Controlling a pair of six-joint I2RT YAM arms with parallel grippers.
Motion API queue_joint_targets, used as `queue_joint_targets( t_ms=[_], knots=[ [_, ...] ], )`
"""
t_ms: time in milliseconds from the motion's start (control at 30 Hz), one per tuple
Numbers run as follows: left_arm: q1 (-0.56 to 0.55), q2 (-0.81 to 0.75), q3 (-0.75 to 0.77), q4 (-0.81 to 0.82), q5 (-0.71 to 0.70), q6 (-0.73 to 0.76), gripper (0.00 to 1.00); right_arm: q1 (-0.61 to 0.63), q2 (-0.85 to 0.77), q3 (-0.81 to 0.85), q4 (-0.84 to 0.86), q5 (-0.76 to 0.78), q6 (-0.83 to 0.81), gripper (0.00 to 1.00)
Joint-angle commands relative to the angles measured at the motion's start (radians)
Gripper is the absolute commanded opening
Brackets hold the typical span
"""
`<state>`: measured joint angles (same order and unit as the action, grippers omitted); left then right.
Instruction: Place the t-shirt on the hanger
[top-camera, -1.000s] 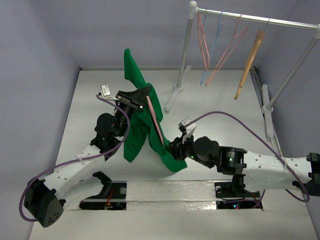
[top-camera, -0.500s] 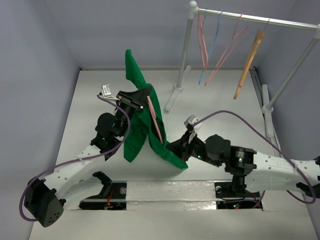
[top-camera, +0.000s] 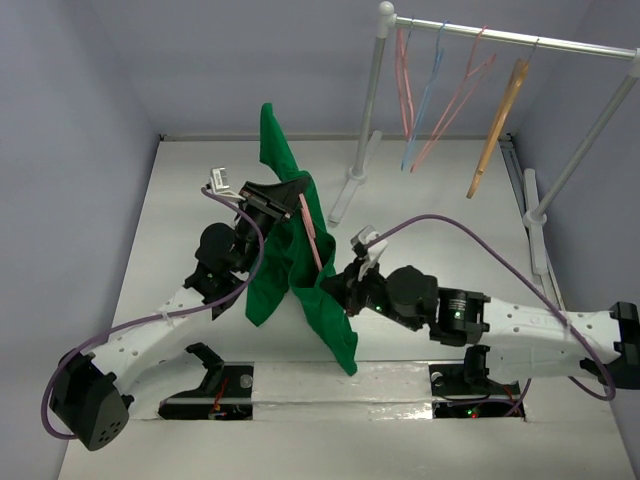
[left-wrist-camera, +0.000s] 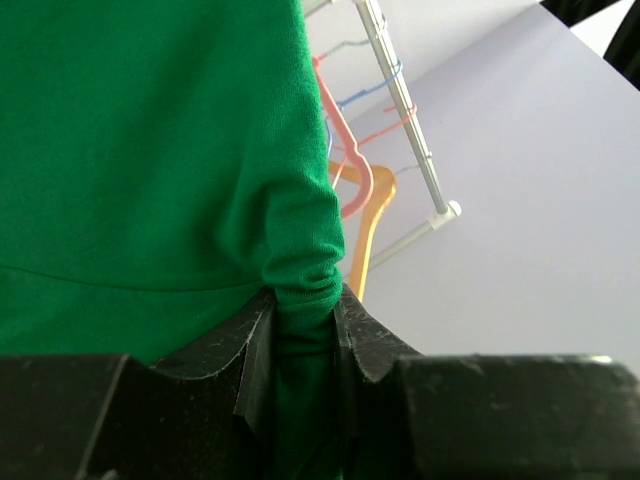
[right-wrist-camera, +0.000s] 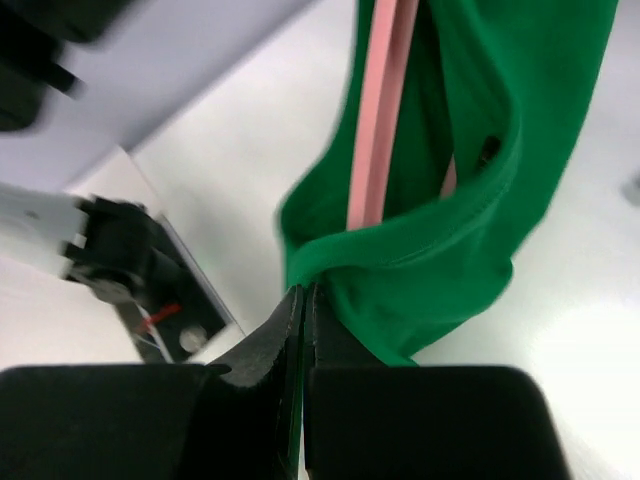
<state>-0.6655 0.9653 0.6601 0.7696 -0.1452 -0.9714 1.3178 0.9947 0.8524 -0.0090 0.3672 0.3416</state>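
T-shirt (top-camera: 285, 275): hanging over mid-table, draping hanger (top-camera: 310, 228), pink arm showing at the cloth's 1 o'clock. Left gripper (left-wrist-camera: 305, 335): clamping bunched cloth at the top. Right gripper (right-wrist-camera: 303, 305): at the shirt's 4 o'clock, jaws together, pinching hem. Rack (top-camera: 500, 35): standing at table's 1 o'clock. Risks, judging: thin pinch slipping free; sideways tugging dragging cloth off the hanger arm.

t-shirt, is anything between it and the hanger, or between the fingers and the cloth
Nothing visible does. The t-shirt already hangs around the hanger, and the left fingers and the right fingers each pinch its fabric directly.
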Motion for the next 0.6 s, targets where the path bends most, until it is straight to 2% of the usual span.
queue_joint_targets(
  t_ms=[0, 100, 133, 233, 433, 567],
  knots=[
    [0.003, -0.054, 0.012, 0.047, 0.050, -0.036, 0.00, 0.009, 0.034, 0.066, 0.006, 0.078, -0.019, 0.00],
    [0.003, -0.073, 0.013, 0.022, 0.059, -0.043, 0.00, 0.009, 0.070, 0.114, -0.117, 0.120, 0.019, 0.35],
    [0.003, -0.074, 0.015, 0.013, 0.062, -0.047, 0.00, 0.009, 0.067, 0.116, -0.130, 0.125, 0.025, 0.53],
    [0.003, -0.077, 0.019, -0.016, 0.061, -0.044, 0.00, 0.009, 0.012, 0.091, -0.146, 0.085, 0.037, 0.69],
    [0.003, -0.068, 0.038, -0.039, 0.030, -0.026, 0.00, 0.009, -0.044, 0.071, -0.221, 0.053, 0.080, 0.76],
    [0.003, -0.056, 0.056, -0.047, 0.033, -0.020, 0.00, 0.021, -0.050, 0.047, -0.267, 0.143, 0.103, 0.73]
  ],
)
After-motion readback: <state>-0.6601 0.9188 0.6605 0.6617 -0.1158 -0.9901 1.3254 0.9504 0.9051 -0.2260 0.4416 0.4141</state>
